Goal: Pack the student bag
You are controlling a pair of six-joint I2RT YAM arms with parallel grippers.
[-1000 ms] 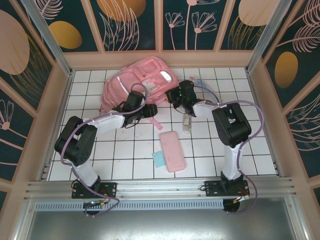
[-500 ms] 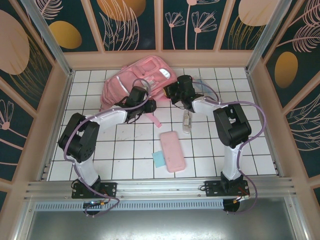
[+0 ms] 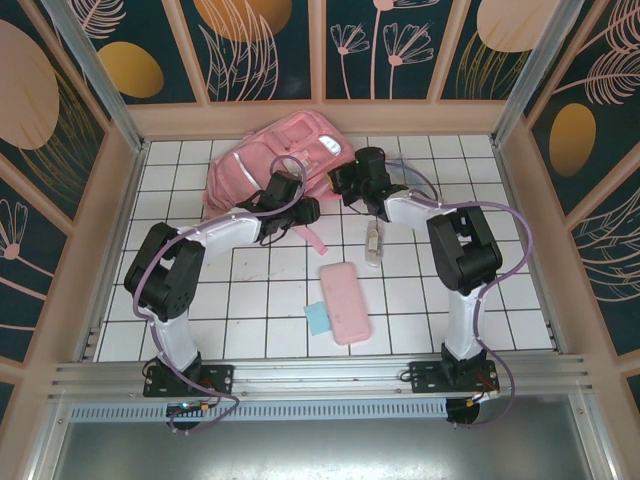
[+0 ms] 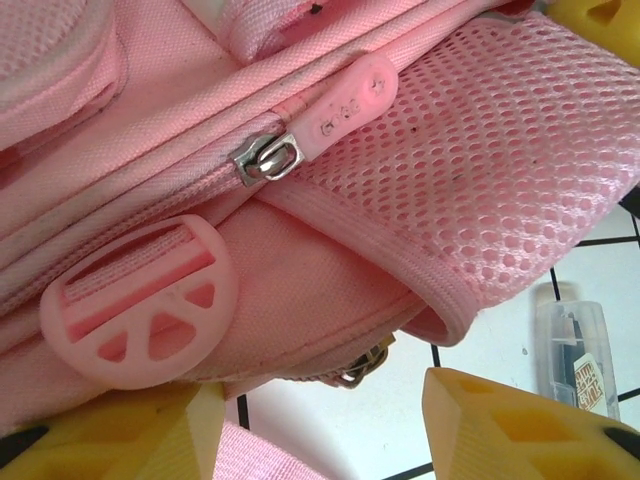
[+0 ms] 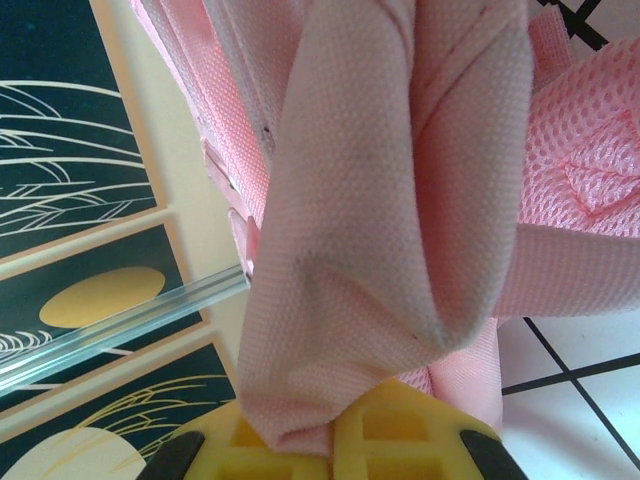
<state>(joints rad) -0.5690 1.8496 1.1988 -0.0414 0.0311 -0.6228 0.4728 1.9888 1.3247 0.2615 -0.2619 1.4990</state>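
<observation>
The student bag [image 3: 275, 160], a large pink backpack, lies at the back of the tiled table. My left gripper [image 3: 303, 211] is at its near right edge. In the left wrist view its yellow fingers [image 4: 520, 430] stand open above tile and a pink strap, just below the bag's hem. Above them are a metal zipper slider [image 4: 268, 160], a round pink buckle [image 4: 140, 300] and a mesh pocket [image 4: 500, 170]. My right gripper [image 3: 345, 181] is at the bag's right side. It is shut on a fold of the bag's pink fabric [image 5: 390, 200], which rises from between the jaws [image 5: 330, 445].
A flat pink pencil case [image 3: 344, 302] lies on the near tiles with a small blue piece [image 3: 318, 319] beside it. A clear tube [image 3: 374, 243] lies right of the left gripper and also shows as a clear tube [image 4: 575, 350] at the wrist view's edge. Walls enclose the table.
My left gripper has moved slightly back at the bag's near edge. My right gripper has shifted a little back and up, keeping its hold on the fabric.
</observation>
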